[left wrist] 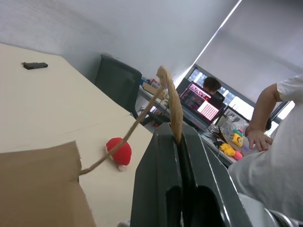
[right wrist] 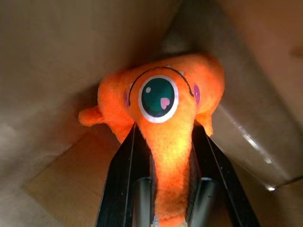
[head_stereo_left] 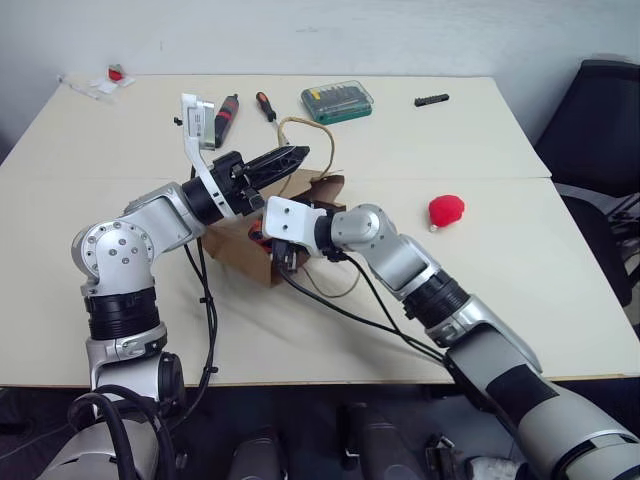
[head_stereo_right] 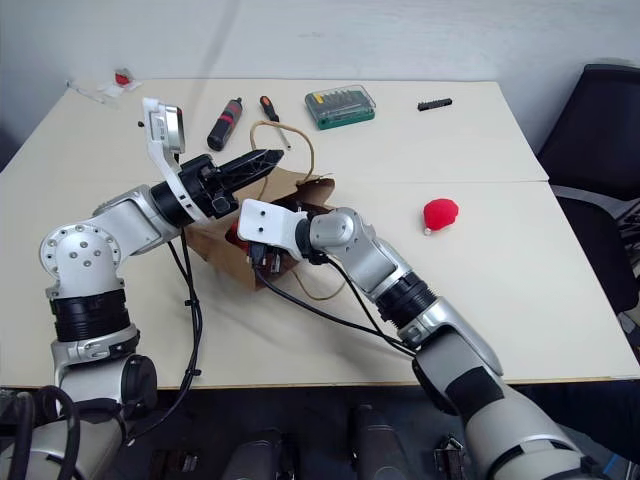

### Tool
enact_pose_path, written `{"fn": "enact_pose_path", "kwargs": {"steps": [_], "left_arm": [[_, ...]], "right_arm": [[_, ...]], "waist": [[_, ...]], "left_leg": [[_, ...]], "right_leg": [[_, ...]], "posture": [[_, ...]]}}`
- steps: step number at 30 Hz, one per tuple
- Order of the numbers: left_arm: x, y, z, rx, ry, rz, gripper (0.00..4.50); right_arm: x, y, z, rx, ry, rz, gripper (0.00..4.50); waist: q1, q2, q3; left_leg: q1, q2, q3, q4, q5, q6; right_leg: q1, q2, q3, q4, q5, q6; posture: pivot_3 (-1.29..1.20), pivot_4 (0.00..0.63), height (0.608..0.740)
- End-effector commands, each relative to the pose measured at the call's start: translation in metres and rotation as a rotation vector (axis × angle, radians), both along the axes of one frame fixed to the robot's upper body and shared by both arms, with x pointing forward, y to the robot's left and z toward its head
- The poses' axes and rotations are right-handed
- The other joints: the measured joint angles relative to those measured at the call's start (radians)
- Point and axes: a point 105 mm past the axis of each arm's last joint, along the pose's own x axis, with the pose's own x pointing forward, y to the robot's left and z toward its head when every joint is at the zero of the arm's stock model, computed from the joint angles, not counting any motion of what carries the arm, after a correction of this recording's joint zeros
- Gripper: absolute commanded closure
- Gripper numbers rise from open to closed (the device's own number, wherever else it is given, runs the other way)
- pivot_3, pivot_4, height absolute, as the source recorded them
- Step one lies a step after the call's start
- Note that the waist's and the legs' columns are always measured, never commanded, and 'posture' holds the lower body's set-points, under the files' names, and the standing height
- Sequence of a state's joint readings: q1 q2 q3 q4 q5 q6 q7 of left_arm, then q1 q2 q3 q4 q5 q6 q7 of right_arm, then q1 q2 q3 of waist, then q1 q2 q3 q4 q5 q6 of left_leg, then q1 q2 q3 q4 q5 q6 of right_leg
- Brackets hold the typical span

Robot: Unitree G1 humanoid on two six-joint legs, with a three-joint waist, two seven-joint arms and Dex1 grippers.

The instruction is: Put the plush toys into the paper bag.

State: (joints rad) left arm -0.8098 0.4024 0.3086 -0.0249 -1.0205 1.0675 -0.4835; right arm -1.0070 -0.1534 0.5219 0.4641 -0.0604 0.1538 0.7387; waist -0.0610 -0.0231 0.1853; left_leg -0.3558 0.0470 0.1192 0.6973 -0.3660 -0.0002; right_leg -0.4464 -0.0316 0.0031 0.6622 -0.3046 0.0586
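- Brown kraft paper bag (head_stereo_left: 232, 247) lies on its side on the pale table (head_stereo_left: 120, 300), mouth turned toward the robot's right arm.
- One tan looped handle (left wrist: 171, 101) of the bag is pinched in the left tool (head_stereo_left: 300, 153), whose black fingers are closed on it and hold it up above the bag; the wrist view shows the cord running down from the fingertips to the bag's edge.
- The second handle (head_stereo_left: 335, 290) lies slack on the table in front of the bag.
- The right tool (right wrist: 163, 142) is inside the bag's mouth, gripping the orange fish-like plush toy (right wrist: 161, 101) between its two fingers (right wrist: 124, 165); brown paper walls surround the toy on all sides, and its big green eye faces the camera.
- The red plush toy (head_stereo_left: 446, 211) sits on the table, well apart from the bag, on the robot's right.
- Along the far edge of the table: a green case of screwdriver bits (head_stereo_left: 337, 102), an orange-handled screwdriver (head_stereo_left: 266, 105), a black and red tool handle (head_stereo_left: 226, 118) and a small black strip (head_stereo_left: 432, 100).
- A black office chair (head_stereo_left: 600, 130) stands at the table's right side.
- In the left wrist view, a person's arm (left wrist: 262, 111) and a lit monitor (left wrist: 201, 101) appear beyond the table.
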Motion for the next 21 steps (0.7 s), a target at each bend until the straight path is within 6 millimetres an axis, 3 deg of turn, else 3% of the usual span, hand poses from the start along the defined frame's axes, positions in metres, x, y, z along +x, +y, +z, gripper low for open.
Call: {"fn": "enact_pose_path", "kwargs": {"steps": [1, 3, 9, 11, 16, 21], "left_arm": [[-0.004, 0.005, 0.019, -0.034, -0.064, 0.013, 4.50], [-0.001, 0.008, 0.020, -0.039, -0.060, 0.029, 4.50], [0.008, 0.019, 0.020, -0.054, -0.044, 0.093, 4.50], [0.011, 0.021, 0.019, -0.059, -0.039, 0.103, 4.50], [0.010, 0.018, 0.015, -0.055, -0.032, 0.087, 4.50], [0.007, 0.018, 0.010, -0.047, -0.025, 0.075, 4.50]], "right_arm": [[0.011, -0.008, 0.004, 0.092, 0.000, -0.070, 2.84], [0.010, -0.011, 0.008, 0.132, 0.010, -0.071, 2.16], [-0.023, -0.033, 0.042, 0.334, 0.142, -0.048, 0.05], [-0.040, -0.053, 0.052, 0.380, 0.174, -0.060, 0.01], [-0.086, -0.128, 0.064, 0.485, 0.259, -0.185, 0.01], [-0.109, -0.248, 0.052, 0.537, 0.283, -0.659, 0.01]], "waist": [[0.002, 0.000, 0.000], [0.001, 0.000, 0.000], [0.003, 0.000, 0.000], [0.005, 0.000, 0.000], [0.029, 0.000, 0.000], [0.042, 0.000, 0.000]], "left_leg": [[0.000, 0.000, 0.000, 0.000, 0.000, 0.000], [0.000, 0.000, 0.000, 0.000, 0.000, 0.000], [-0.001, 0.000, -0.001, -0.001, 0.000, 0.000], [-0.001, 0.000, -0.002, -0.001, 0.000, 0.000], [-0.003, -0.001, -0.004, -0.001, 0.000, 0.000], [-0.003, -0.002, -0.005, -0.001, 0.000, 0.000]], "right_leg": [[0.000, 0.000, 0.000, 0.000, 0.000, 0.000], [0.000, 0.000, 0.000, 0.000, 0.000, 0.000], [0.000, 0.000, -0.001, 0.000, 0.000, 0.000], [0.000, 0.000, -0.001, 0.000, 0.000, 0.000], [0.000, -0.001, -0.003, -0.002, 0.000, 0.000], [0.002, -0.001, -0.004, -0.006, 0.000, 0.000]], "posture": [[0.00, 0.150, 0.740], [0.00, 0.150, 0.740], [0.00, 0.150, 0.740], [0.00, 0.150, 0.740], [0.00, 0.150, 0.740], [0.00, 0.150, 0.740]]}}
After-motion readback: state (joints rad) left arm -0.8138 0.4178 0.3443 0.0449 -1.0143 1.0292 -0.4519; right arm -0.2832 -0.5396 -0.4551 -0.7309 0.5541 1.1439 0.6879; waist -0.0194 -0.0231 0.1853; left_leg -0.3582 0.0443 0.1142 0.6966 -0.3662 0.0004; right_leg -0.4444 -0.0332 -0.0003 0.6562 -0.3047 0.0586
